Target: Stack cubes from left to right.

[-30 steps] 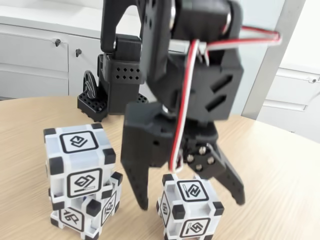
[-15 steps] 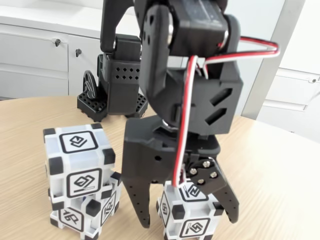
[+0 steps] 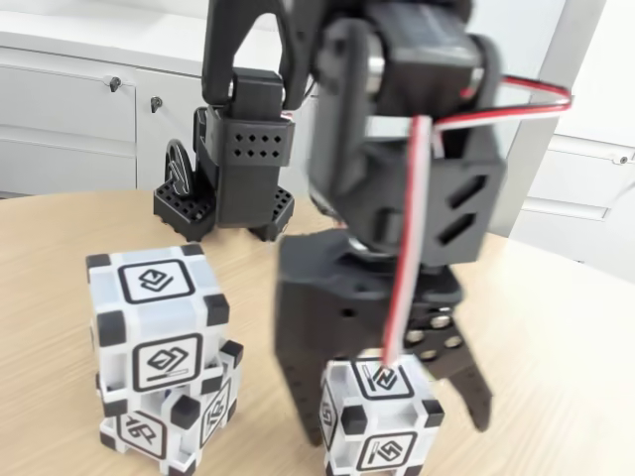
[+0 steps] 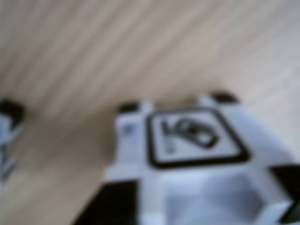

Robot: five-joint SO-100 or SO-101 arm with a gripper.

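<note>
Two white cubes with black corners stand stacked at the left of the fixed view, the upper cube sitting slightly askew on the lower cube. A third cube stands alone on the table to their right. My black gripper is down over this lone cube and open, one finger at its left side and the other finger at its right. The wrist view shows the lone cube close up and blurred, with an edge of the stack at the far left.
The round wooden table carries the arm's black base behind the cubes. White cabinets stand beyond the table's far edge. Bare wood lies right of the lone cube.
The gripper has come down and shifted a little right, so its fingers now straddle the lone cube lower on its sides. The cubes have not moved.
</note>
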